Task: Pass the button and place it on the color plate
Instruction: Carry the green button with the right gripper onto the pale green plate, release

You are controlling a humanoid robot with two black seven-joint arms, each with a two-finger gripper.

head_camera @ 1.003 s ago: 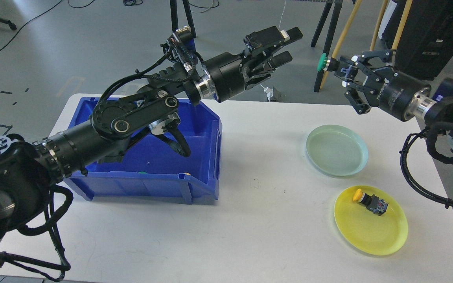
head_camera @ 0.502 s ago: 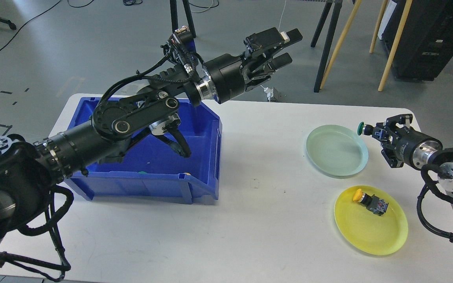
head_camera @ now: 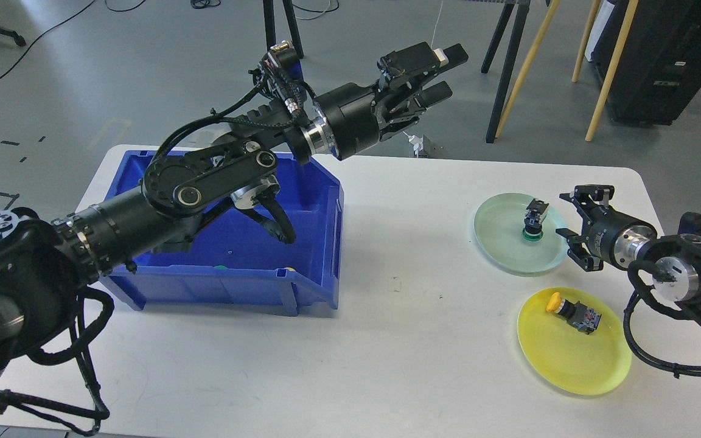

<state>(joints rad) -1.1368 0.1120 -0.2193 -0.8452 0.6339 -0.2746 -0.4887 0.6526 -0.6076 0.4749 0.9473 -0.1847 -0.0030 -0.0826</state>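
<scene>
A green-capped button (head_camera: 533,224) stands cap-down on the pale green plate (head_camera: 499,240) at the right. My right gripper (head_camera: 569,226) is open just right of it, at the plate's right rim, holding nothing. A yellow-capped button (head_camera: 572,312) lies on the yellow plate (head_camera: 575,359) in front. My left gripper (head_camera: 445,73) is open and empty, held high beyond the table's far edge, behind and right of the blue bin (head_camera: 229,274).
The blue bin stands at the left of the white table (head_camera: 387,340), with small green and yellow bits just showing at its front wall. Tripod legs and wooden poles (head_camera: 509,67) stand beyond the far edge.
My right gripper came down from high at the far right to the green plate, let go of the green button there and opened. The left arm has barely moved.
</scene>
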